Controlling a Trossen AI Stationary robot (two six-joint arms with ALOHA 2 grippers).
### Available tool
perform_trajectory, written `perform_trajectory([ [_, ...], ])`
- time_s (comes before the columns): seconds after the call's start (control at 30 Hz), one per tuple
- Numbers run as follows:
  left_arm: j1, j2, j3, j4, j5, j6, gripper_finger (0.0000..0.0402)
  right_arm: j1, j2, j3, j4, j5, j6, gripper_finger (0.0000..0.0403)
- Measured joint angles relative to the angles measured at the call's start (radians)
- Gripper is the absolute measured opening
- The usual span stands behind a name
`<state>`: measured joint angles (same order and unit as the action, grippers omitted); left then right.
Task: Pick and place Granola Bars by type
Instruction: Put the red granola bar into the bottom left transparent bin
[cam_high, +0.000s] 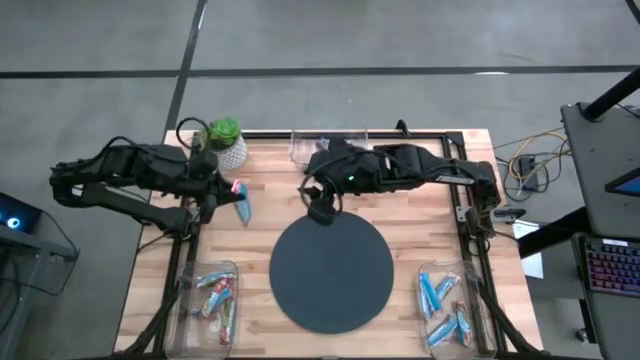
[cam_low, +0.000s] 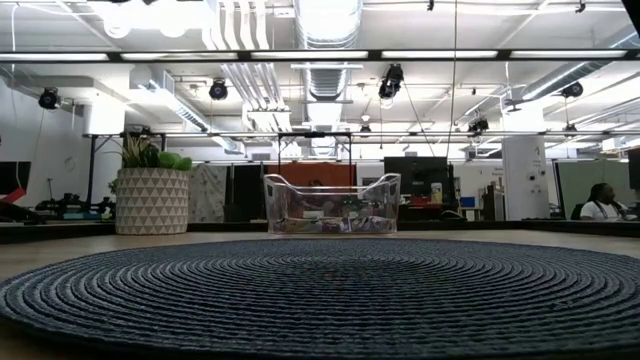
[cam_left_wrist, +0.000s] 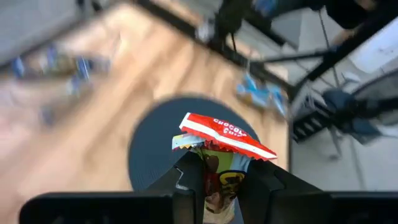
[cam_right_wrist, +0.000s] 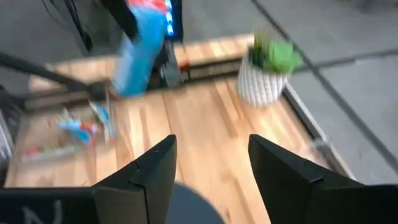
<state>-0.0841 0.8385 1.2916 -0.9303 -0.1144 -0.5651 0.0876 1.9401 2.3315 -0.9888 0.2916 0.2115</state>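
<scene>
High view first: the left end effector (cam_high: 238, 193) hangs over the counter (cam_high: 410, 190) near its far-left corner, clenched on a granola bar (cam_high: 243, 205) whose blue wrapper with a red end points down toward the dark round mat (cam_high: 331, 272). From the left wrist view the same bar (cam_left_wrist: 221, 149) sits pinched between the two fingers (cam_left_wrist: 186, 180), its red and white end sticking out past them. A potted plant (cam_high: 228, 143) stands right at the far edge just beside that arm, so room is tight there.

Over the far rim of the mat, the right end effector (cam_high: 322, 210) hangs with its fingers (cam_right_wrist: 155, 171) spread apart and nothing between them. Behind it a clear bin (cam_high: 330, 145) sits against the far edge.

More bars lie in two clear bins: mixed red and green ones (cam_high: 215, 295) at the near-left corner, blue ones (cam_high: 442, 305) at the near-right corner. Bare wood lies open on both sides of the mat.
</scene>
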Motion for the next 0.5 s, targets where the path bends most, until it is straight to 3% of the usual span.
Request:
perform_trajectory([
  [0.27,-0.054,0.003,0.032,-0.231,0.176,-0.252,0.0052,-0.004,0.006,-0.109,-0.059,0.000,0.072,0.0192],
  [0.5,-0.169,0.032,0.029,-0.364,0.249,-0.426,0.0052,-0.005,0.006,-0.233,-0.054,-0.001,0.132,0.0192],
])
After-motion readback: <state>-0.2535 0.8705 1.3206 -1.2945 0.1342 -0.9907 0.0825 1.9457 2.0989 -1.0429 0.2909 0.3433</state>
